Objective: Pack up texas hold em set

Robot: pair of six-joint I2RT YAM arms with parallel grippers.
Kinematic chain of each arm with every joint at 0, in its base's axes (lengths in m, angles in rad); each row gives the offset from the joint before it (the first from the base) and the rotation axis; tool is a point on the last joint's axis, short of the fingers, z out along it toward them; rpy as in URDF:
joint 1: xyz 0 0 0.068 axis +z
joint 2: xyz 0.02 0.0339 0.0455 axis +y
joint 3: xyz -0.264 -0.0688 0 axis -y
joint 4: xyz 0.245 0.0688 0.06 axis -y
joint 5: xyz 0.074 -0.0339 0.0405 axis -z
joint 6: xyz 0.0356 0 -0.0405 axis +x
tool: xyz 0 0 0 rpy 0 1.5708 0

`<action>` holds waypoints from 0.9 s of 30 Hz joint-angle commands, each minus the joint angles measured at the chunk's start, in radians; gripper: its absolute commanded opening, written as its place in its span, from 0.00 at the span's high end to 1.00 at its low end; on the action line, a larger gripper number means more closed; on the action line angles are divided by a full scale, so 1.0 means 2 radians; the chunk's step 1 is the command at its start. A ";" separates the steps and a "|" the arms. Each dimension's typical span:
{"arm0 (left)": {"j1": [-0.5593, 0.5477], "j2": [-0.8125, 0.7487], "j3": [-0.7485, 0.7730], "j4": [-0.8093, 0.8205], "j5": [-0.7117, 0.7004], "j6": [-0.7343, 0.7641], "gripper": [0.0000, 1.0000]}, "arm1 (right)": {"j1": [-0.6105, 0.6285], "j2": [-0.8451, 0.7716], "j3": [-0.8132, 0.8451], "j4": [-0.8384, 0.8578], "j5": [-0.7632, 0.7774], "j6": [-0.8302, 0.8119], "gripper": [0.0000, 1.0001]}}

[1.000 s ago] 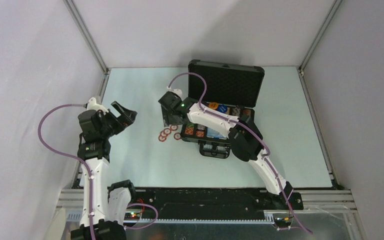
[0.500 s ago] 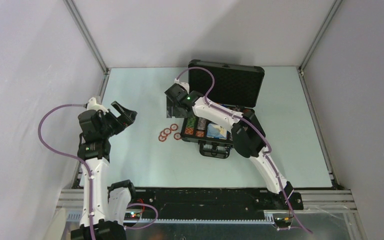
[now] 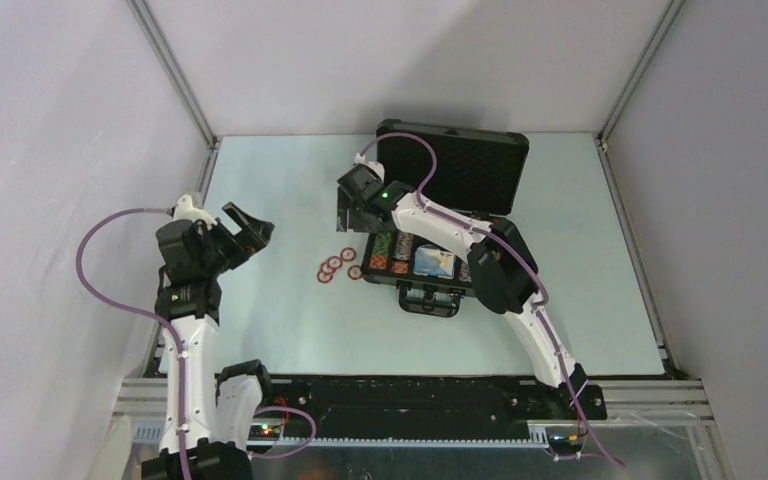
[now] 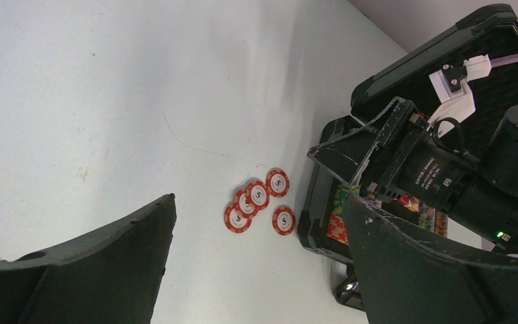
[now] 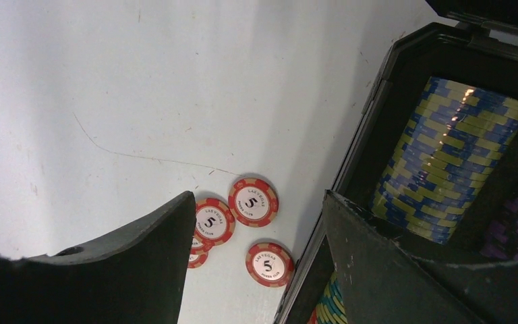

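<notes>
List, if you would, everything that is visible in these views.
case: one, black, open with lid up, far middle of the table.
chip rows: several, multicoloured, inside the case.
box: one, pale, in the case beside the chip rows.
loose chips: at least four, red and white, marked 5, partly overlapping, on the table left of the case.
table: one, pale blue-green.
cables: two, purple, one along each arm.
left gripper: black, open, empty, raised over the table's left side.
right gripper: black, open, empty, over the case's left edge.
</notes>
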State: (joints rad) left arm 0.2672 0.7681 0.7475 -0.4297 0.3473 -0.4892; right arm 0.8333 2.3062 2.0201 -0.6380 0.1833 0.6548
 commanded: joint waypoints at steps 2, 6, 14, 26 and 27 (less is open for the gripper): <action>0.004 -0.006 -0.004 0.010 0.010 0.001 0.03 | -0.052 0.027 -0.072 -0.196 0.080 -0.031 0.24; 0.003 -0.006 -0.004 0.011 0.010 0.001 0.03 | -0.057 0.014 -0.097 -0.188 0.082 -0.031 0.24; 0.003 -0.007 -0.004 0.011 0.010 0.001 0.03 | -0.066 -0.004 -0.137 -0.182 0.089 -0.031 0.24; 0.003 -0.007 -0.004 0.011 0.010 0.001 0.03 | -0.072 -0.013 -0.156 -0.184 0.098 -0.036 0.23; 0.003 -0.007 -0.004 0.010 0.010 0.001 0.03 | -0.073 -0.014 -0.156 -0.186 0.098 -0.036 0.23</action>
State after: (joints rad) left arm 0.2672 0.7673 0.7475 -0.4297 0.3477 -0.4892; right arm 0.7795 2.2009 1.8194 -0.5320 0.1799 0.6510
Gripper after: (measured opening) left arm 0.973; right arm 0.755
